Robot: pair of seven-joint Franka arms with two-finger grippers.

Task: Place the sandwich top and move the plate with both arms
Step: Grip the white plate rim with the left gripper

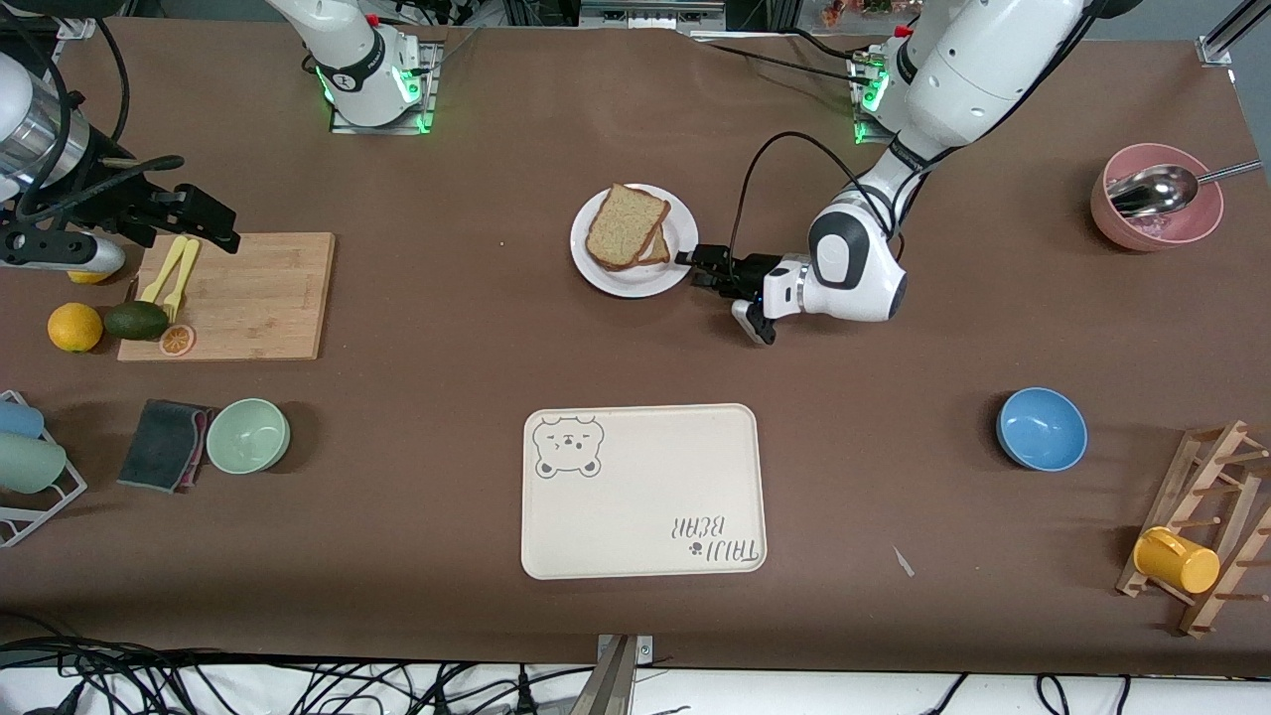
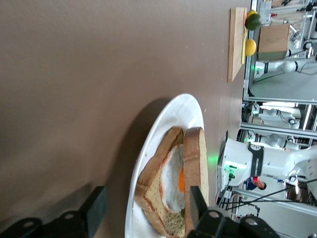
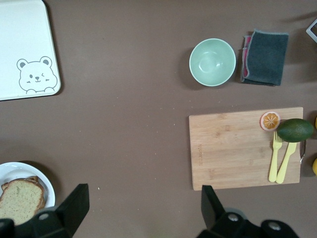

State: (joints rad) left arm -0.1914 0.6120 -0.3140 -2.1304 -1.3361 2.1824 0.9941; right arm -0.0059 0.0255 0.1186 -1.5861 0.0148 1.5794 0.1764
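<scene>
**Sandwich capped, plate not yet moved**

The tan speckled top slice of bread (image 1: 624, 223) already lies on the egg-bearing slice (image 2: 171, 191), slightly askew, on the small round white plate (image 1: 611, 279) in the middle of the brown tabletop. The left pincer (image 1: 701, 266) sits low at the plate's rim, fingers straddling the edge with a gap showing, not clamped. The right pincer (image 3: 141, 208) hangs open over the wooden cutting board (image 1: 253, 295), waiting. To my eye, gripping and carrying the plate with both arms remains.

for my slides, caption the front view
Left gripper at the plate rim, sandwich top already placed.
</scene>
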